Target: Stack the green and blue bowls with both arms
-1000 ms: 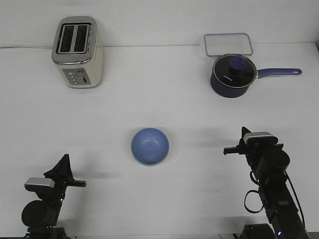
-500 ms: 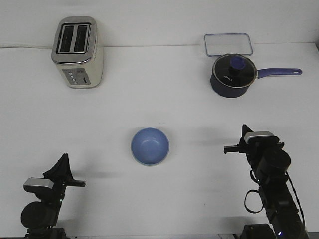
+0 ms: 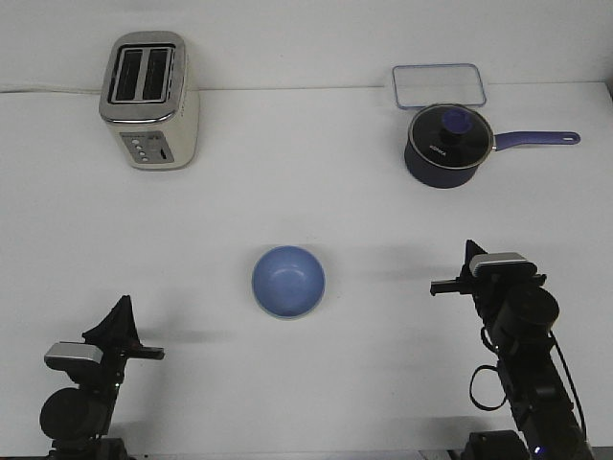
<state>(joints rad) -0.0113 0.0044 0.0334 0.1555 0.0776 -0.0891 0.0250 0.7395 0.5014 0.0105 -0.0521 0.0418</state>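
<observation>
The left tool [image 3: 120,321] and right tool [image 3: 469,264] are both shut; only one bowl, the blue one [image 3: 288,282], is seen on the surface [image 3: 306,192], so stacking is judged finished or unstarted

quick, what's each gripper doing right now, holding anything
Left gripper: holding nothing; shut.
Right gripper: holding nothing, well clear of the blue bowl; shut.

Periwinkle blue bowl [image 3: 288,282], dark saucepan [image 3: 445,146] with purple handle, white table [image 3: 306,192].
</observation>
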